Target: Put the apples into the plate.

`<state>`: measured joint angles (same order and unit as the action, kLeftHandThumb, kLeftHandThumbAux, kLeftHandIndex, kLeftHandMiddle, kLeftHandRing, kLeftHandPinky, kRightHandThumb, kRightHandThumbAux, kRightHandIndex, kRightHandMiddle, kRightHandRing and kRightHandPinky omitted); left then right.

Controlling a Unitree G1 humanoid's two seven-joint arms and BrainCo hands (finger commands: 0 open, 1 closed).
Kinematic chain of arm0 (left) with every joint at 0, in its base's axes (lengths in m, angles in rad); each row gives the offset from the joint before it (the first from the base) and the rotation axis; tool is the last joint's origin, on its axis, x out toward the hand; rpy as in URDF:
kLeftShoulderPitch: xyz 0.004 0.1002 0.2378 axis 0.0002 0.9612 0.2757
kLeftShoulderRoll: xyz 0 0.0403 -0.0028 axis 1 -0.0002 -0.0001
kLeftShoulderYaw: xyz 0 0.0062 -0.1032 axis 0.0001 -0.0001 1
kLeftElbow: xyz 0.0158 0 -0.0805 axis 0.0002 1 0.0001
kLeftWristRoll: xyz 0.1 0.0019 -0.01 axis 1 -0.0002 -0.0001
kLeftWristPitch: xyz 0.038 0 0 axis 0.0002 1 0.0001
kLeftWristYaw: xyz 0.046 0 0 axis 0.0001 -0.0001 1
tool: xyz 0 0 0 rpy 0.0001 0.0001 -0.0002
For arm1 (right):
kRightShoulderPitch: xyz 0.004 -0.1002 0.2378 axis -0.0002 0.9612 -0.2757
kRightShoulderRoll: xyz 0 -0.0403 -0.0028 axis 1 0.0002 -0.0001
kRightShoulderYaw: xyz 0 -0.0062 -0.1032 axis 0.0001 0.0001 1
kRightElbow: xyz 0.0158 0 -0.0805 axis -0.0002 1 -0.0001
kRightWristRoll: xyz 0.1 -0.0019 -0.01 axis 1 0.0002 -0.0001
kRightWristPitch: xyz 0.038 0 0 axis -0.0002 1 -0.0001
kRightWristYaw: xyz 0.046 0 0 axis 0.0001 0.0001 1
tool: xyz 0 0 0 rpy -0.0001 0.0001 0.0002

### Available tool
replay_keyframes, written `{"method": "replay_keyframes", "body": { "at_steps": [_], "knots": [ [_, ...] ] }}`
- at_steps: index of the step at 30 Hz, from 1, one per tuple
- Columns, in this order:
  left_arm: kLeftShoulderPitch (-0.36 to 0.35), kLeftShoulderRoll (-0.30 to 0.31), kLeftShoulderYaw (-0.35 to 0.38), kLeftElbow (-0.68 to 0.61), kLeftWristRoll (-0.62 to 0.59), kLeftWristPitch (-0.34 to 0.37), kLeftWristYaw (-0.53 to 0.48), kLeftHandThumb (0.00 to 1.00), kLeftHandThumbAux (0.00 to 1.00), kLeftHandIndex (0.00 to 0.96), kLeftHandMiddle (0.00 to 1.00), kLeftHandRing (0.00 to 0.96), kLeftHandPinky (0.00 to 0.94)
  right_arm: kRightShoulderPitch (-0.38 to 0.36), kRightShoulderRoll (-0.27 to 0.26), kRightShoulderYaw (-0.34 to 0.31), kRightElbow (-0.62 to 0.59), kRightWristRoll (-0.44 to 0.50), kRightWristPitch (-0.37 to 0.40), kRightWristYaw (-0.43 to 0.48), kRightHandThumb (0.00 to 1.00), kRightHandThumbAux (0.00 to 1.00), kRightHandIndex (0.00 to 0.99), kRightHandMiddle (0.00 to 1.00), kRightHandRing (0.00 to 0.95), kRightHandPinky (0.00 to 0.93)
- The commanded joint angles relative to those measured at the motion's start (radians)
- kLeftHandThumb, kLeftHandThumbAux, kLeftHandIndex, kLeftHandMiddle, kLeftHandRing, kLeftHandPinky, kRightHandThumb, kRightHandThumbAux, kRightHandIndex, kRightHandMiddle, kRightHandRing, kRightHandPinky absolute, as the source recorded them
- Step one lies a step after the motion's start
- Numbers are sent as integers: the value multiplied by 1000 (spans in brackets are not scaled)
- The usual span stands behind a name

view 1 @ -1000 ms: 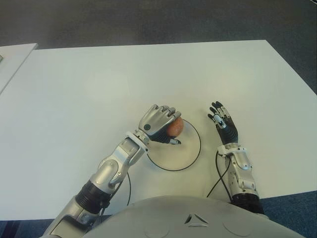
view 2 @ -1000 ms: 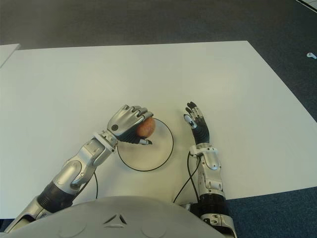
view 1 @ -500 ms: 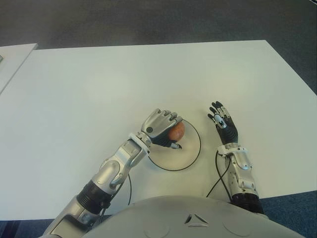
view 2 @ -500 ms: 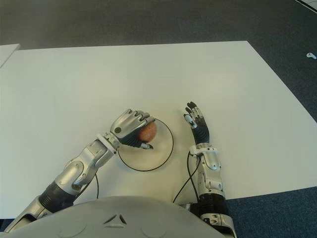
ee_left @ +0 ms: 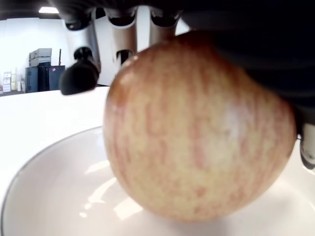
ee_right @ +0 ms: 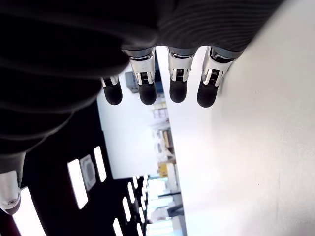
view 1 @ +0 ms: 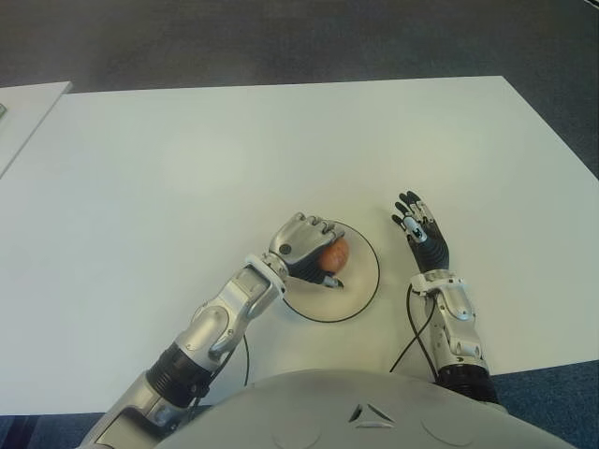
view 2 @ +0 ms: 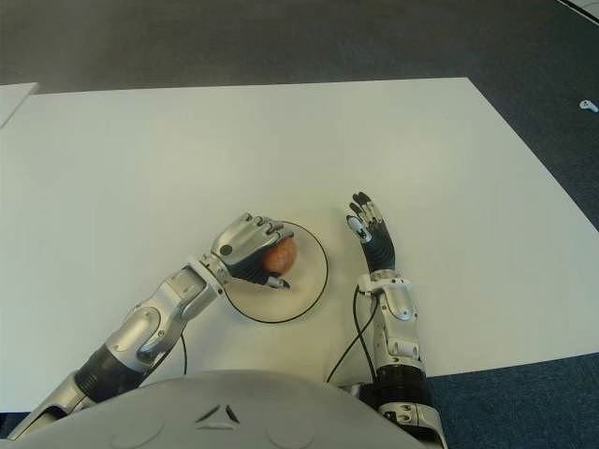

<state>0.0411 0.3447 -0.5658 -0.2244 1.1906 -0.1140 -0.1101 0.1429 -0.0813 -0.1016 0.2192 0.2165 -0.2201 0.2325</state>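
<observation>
A red-yellow apple (view 1: 334, 253) is wrapped in the curled fingers of my left hand (view 1: 305, 250), low over the white, dark-rimmed plate (view 1: 360, 292) near the table's front edge. In the left wrist view the apple (ee_left: 197, 132) fills the picture, its underside touching or nearly touching the plate (ee_left: 44, 196). My right hand (view 1: 418, 227) shows just right of the plate, fingers straight and spread, holding nothing; the right wrist view shows its fingertips (ee_right: 147, 93) extended above the table.
The white table (view 1: 281, 140) stretches wide behind and to both sides of the plate. A second white surface (view 1: 23, 108) shows at the far left edge. A black cable (view 1: 412, 337) runs by the right forearm. Dark floor lies beyond the table.
My left hand has moved down and slightly rightward with the apple, from the plate's rim to over its inside. The right hand has not moved.
</observation>
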Motion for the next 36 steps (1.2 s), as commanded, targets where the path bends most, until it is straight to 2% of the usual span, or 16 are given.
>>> {"method": "replay_keyframes", "body": {
  "at_steps": [1, 3, 9, 21, 28, 29, 30, 31, 32, 33, 34, 36],
  "knots": [
    [4, 17, -10, -5, -4, -1, -31, 775, 672, 440, 712, 838, 841, 35, 10, 8, 46, -11, 46, -3, 157, 507, 53, 37, 22, 49],
    [6, 21, -15, -6, 1, -3, -30, 752, 678, 438, 772, 845, 852, 35, 11, 9, 46, -12, 45, -4, 155, 505, 54, 37, 20, 45],
    [8, 25, -25, -3, 15, -1, -22, 737, 681, 436, 809, 854, 859, 33, 11, 11, 46, -15, 46, -7, 146, 501, 56, 38, 22, 48],
    [31, 24, -27, -27, 4, 20, -25, 733, 685, 434, 831, 861, 846, 33, 15, 13, 49, -17, 44, -10, 142, 497, 58, 38, 20, 38],
    [54, 2, -12, -47, -71, 33, -50, 745, 684, 444, 823, 851, 832, 30, 19, 12, 47, -19, 55, -20, 138, 492, 55, 33, 16, 43],
    [62, -7, -9, -54, -92, 42, -64, 733, 685, 439, 789, 801, 753, 30, 20, 12, 48, -19, 55, -22, 137, 490, 55, 33, 16, 42],
    [67, -13, -7, -58, -107, 48, -73, 720, 688, 433, 700, 710, 653, 29, 20, 12, 49, -20, 55, -23, 137, 490, 55, 34, 16, 41],
    [71, -16, -5, -64, -113, 56, -83, 715, 689, 431, 668, 677, 617, 28, 21, 12, 50, -19, 55, -24, 137, 490, 55, 34, 16, 41],
    [73, -16, -5, -68, -114, 60, -90, 609, 579, 384, 547, 550, 513, 28, 21, 12, 51, -19, 55, -24, 138, 491, 56, 34, 16, 41],
    [74, -15, -5, -71, -114, 63, -94, 540, 508, 353, 469, 468, 445, 27, 22, 12, 51, -19, 55, -24, 139, 492, 56, 35, 16, 41],
    [75, -13, -5, -74, -106, 67, -97, 515, 482, 343, 441, 439, 422, 27, 22, 11, 51, -17, 57, -23, 139, 492, 56, 35, 17, 41],
    [76, -8, -6, -78, -89, 71, -99, 391, 414, 214, 274, 267, 268, 25, 23, 10, 53, -13, 58, -22, 141, 495, 58, 37, 20, 46]
  ]
}}
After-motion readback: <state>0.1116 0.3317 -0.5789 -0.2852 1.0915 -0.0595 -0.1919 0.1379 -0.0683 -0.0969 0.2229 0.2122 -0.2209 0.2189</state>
